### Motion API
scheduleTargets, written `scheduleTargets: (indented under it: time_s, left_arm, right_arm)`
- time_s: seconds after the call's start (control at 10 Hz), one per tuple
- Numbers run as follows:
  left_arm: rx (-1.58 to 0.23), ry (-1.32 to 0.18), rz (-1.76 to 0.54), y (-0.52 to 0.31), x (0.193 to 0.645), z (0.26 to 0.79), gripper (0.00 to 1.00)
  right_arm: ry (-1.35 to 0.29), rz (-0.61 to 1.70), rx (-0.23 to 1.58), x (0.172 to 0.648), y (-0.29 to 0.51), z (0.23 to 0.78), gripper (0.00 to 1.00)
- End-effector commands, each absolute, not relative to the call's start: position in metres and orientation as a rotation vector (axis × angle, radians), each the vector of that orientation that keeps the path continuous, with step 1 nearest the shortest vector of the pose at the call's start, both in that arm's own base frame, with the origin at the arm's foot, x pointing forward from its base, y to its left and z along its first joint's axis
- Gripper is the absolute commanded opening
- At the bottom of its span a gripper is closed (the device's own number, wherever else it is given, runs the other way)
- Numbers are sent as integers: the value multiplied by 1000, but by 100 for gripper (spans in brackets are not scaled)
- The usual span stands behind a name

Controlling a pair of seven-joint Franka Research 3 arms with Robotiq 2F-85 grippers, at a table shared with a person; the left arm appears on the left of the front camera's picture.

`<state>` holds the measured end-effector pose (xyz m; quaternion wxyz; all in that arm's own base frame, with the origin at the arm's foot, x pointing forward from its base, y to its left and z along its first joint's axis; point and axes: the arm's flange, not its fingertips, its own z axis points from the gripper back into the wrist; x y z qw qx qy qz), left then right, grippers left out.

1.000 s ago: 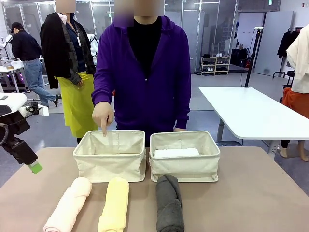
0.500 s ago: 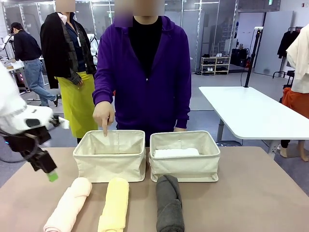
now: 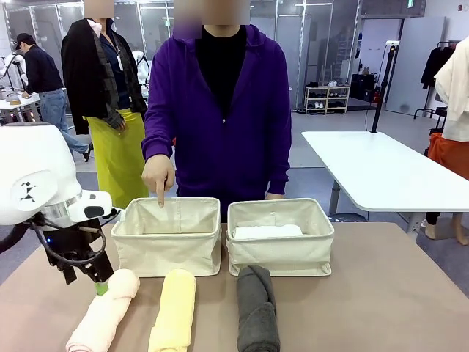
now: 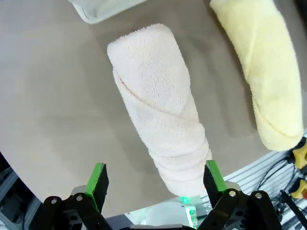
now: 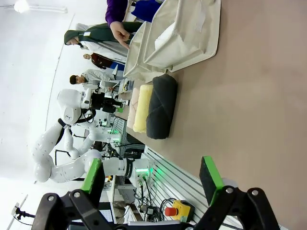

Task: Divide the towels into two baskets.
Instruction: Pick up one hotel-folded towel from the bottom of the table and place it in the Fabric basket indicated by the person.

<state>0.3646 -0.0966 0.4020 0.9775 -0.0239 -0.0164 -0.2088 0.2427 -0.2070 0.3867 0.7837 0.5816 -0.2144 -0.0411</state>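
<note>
One left gripper (image 4: 154, 171), jaws wide (empty), above pink towel (image 4: 153, 105).

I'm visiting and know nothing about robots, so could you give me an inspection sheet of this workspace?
Surface: brown table.
Job's things: pink towel, yellow towel before left basket; grey towel before right basket, white towel inside it.
Clutter: nothing seen.
Grippers: left gripper, jaws open, at pink towel; right gripper, jaws open, over bare table.
Cables: black cable at left wrist.
Surroundings: person's hand points into left basket; white table behind.
</note>
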Motion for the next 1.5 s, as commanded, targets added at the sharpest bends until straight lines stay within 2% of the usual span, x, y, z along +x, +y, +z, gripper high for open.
scheduleTargets:
  time_s: [0.0,0.3,0.7,0.8,0.9,1.0,1.1,1.2,1.3,1.4]
  left_arm:
    - [-79,-14,-405,-100,354,379,100]
    - [-98,42,-370,-103,360,349,100]
    - [-126,46,-286,-111,360,317,100]
    - [-125,68,-286,-113,358,313,96]
    - [-114,71,-284,-112,358,312,80]
    - [-109,63,-268,-112,357,312,76]
    - [-106,65,-266,-113,356,312,60]
    - [-110,61,-269,-115,356,311,56]
    - [-108,58,-271,-115,355,314,40]
    - [-106,53,-270,-114,354,317,36]
  right_arm:
    - [-459,-77,1250,240,-208,389,100]
    - [-459,-77,1250,240,-208,389,100]
    - [-459,-77,1250,240,-208,389,100]
    - [-459,-77,1250,240,-208,389,100]
    - [-459,-77,1250,240,-208,389,100]
    - [-459,-77,1250,240,-208,389,100]
    - [-459,-77,1250,240,-208,389,100]
    - [-459,-77,1250,240,-208,389,100]
    - [-459,-77,1250,240,-208,389,100]
    - [-459,-77,1250,240,-208,389,100]
